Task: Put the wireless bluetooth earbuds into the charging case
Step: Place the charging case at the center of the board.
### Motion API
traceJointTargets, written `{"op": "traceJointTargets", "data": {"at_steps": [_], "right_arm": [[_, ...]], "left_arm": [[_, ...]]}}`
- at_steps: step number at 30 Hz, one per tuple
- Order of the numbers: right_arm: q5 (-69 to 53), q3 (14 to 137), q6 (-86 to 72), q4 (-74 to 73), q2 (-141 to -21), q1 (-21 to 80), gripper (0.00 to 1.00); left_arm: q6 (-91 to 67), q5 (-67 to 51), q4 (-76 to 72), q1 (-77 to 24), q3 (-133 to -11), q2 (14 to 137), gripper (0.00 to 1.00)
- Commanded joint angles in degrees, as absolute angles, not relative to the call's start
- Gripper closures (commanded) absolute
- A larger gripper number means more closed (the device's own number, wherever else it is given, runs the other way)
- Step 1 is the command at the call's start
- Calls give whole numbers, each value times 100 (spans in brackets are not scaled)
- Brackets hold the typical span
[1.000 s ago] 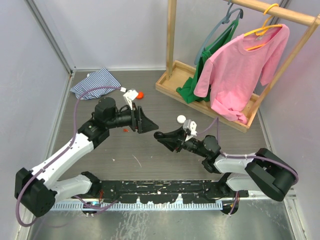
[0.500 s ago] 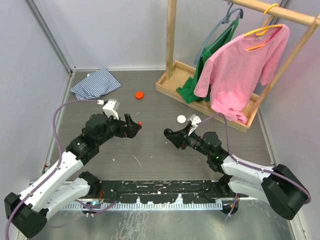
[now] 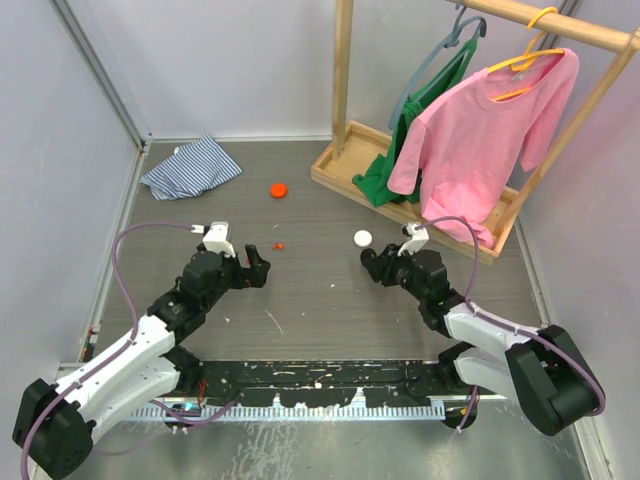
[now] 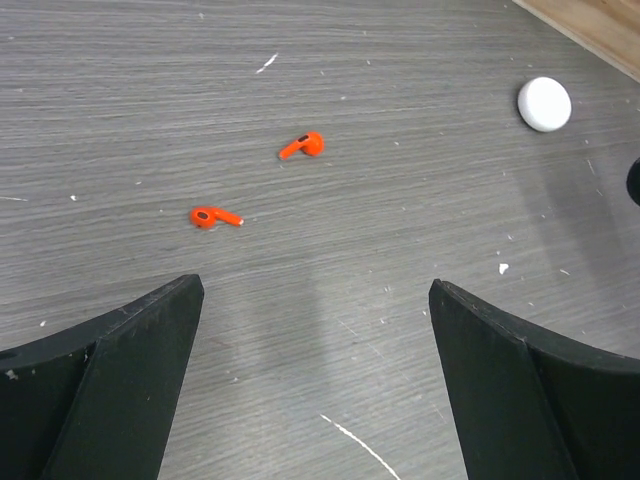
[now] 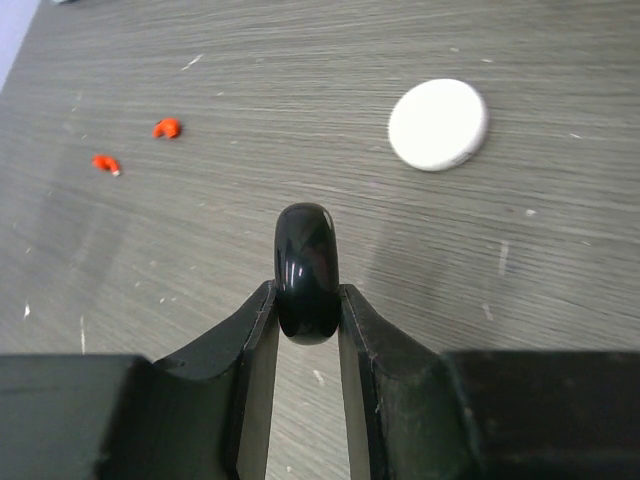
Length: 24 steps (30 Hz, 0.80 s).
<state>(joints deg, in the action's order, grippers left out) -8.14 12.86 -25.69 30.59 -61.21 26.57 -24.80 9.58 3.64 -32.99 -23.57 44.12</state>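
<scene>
Two red-orange earbuds [image 4: 305,146] [image 4: 213,216] lie loose on the grey table, apart from each other. They also show in the right wrist view as earbuds [image 5: 167,128] [image 5: 104,162] at far left. My left gripper [image 4: 315,290] stands wide open just short of them, nothing between its fingers. My right gripper [image 5: 306,295] is shut on a glossy black round puck [image 5: 306,265], held edge-on above the table; it looks like a charging case. A white puck [image 5: 437,124] lies ahead of it, and an orange puck [image 3: 279,189] lies farther back.
A striped cloth [image 3: 190,167] lies at the back left. A wooden rack [image 3: 335,165] at the back right carries a pink shirt [image 3: 480,140] and a green garment [image 3: 395,165]. Grey walls close in the left, back and right sides.
My left gripper has opened wide and drawn back toward its base, leaving the earbuds on the table. My right arm has pulled back to the right, still holding the black puck.
</scene>
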Motion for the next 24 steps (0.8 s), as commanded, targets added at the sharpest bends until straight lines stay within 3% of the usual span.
{"op": "traceJointTargets", "data": {"at_steps": [1, 11, 24], "right_arm": [[-494, 1450, -3085, 3207, -6319, 2323, 84], [-202, 1719, -3731, 3233, -7157, 1850, 83], [-749, 2447, -4200, 3181, -8305, 1626, 72]], "left_arm": [[-2374, 1391, -588, -3313, -2201, 4412, 2], [-2338, 1523, -632, -3313, -2062, 4434, 2], [-2337, 1555, -497, -3313, -2096, 4406, 2]]}}
